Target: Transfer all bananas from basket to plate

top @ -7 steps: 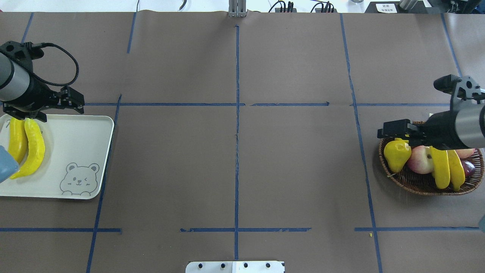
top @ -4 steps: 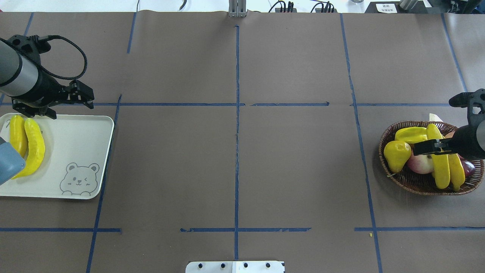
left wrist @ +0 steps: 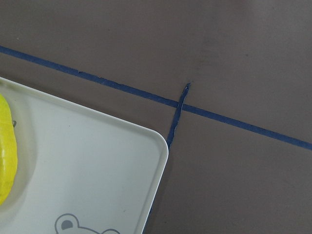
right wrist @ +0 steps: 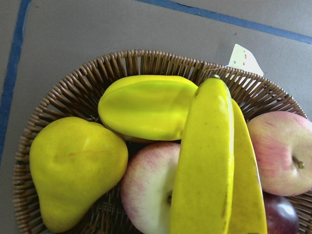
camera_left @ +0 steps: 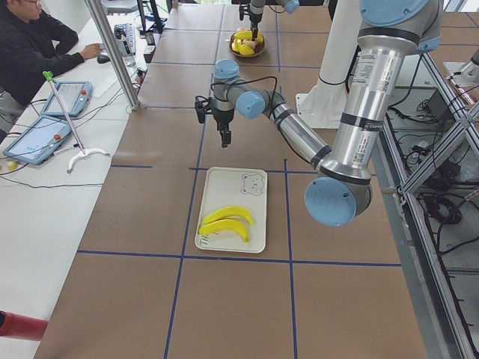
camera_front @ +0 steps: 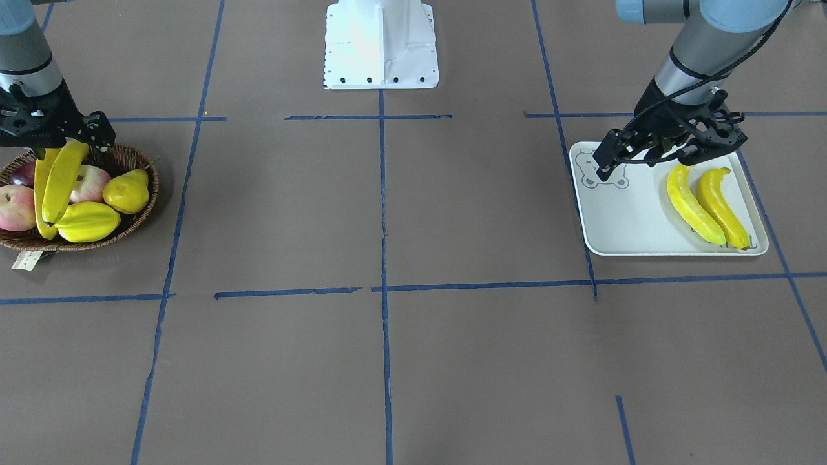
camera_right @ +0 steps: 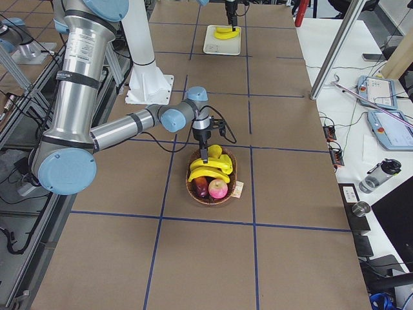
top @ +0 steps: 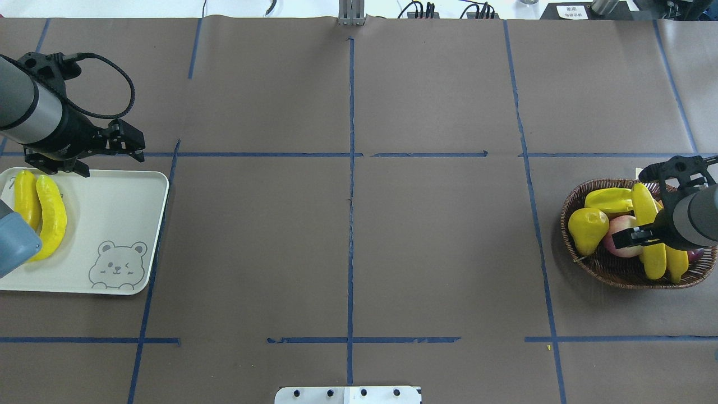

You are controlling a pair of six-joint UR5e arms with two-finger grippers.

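Basket, front-facing view: right gripper stands over the top banana, with a second banana just beside it; the jaw state cannot be told. Overhead view: plate at the table's left end carries two bananas side by side. Left gripper hovers just beyond the plate's far edge, jaws spread, holding nothing.

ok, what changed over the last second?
The right gripper swung from the basket's far rim to over the two basket bananas. It now points down at them with its jaws open and has taken nothing. The left gripper drifted slightly toward the table's middle, beyond the plate's far edge. Unchanged: the two plate bananas, plate and basket.
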